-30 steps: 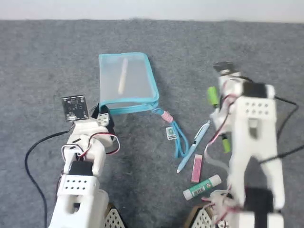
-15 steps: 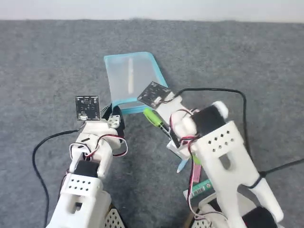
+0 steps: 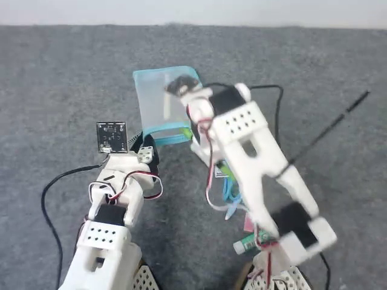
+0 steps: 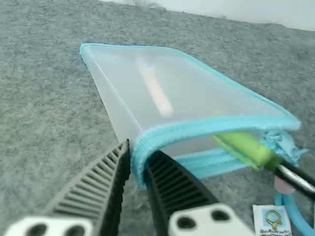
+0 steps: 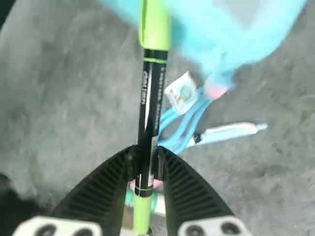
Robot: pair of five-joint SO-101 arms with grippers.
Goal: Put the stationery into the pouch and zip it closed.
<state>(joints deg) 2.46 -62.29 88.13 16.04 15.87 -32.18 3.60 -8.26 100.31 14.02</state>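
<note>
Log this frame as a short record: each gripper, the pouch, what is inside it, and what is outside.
left gripper: shut on the open rim of the pouch
right gripper: shut on green highlighter, green end at the pouch mouth
pouch state: unzipped, lying on grey carpet
inside pouch: one pale stick
outside pouch: blue pen, glue stick

high: overhead, looking down on table [image 3: 60, 72] | wrists: close, facing pouch [image 4: 187, 113] | shared: pouch mouth
</note>
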